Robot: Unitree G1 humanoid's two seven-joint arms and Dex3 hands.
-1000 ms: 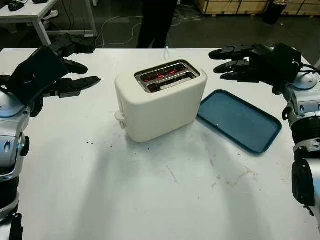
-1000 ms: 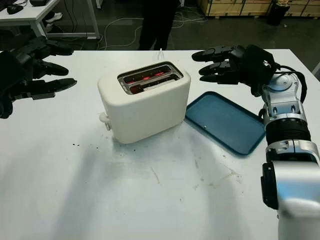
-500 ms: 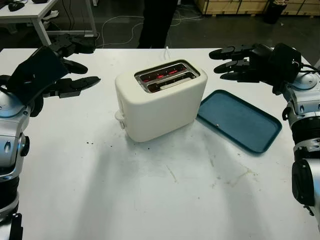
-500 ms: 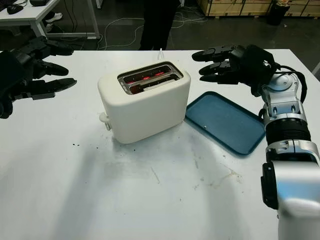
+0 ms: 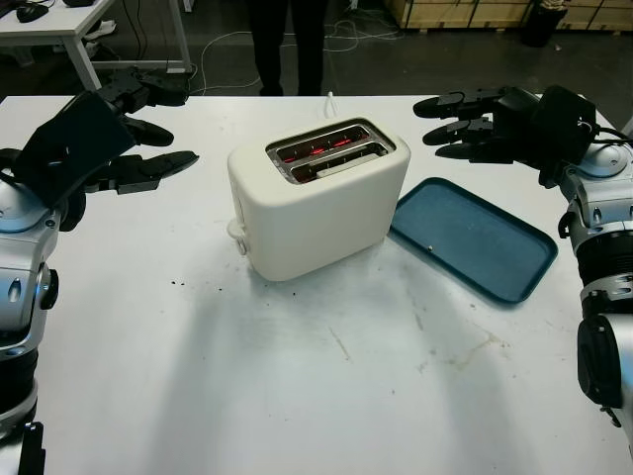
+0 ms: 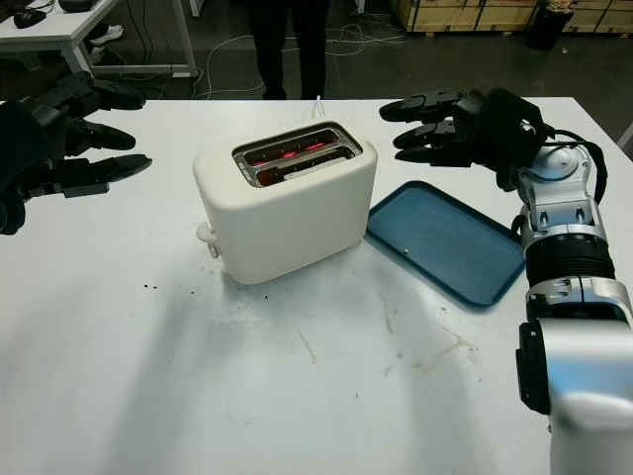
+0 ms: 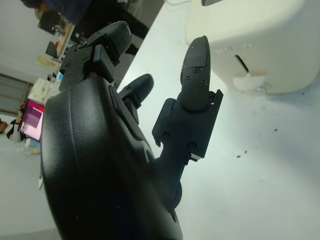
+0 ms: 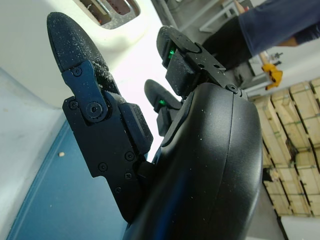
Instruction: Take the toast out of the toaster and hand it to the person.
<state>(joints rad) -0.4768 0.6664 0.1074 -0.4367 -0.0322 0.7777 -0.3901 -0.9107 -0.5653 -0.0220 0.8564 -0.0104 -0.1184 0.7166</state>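
Person [image 5: 287,45] shifted left behind toaster [image 5: 316,198]

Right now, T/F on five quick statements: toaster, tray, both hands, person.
1. The toaster lies tipped on its side. False: it stands upright, slots glowing red.
2. The blue tray holds nothing. True.
3. The left hand grips toast. False: it is open, above the table left of the toaster.
4. The right hand is open, beyond the tray. True.
5. A person stands beyond the table's far edge. True.
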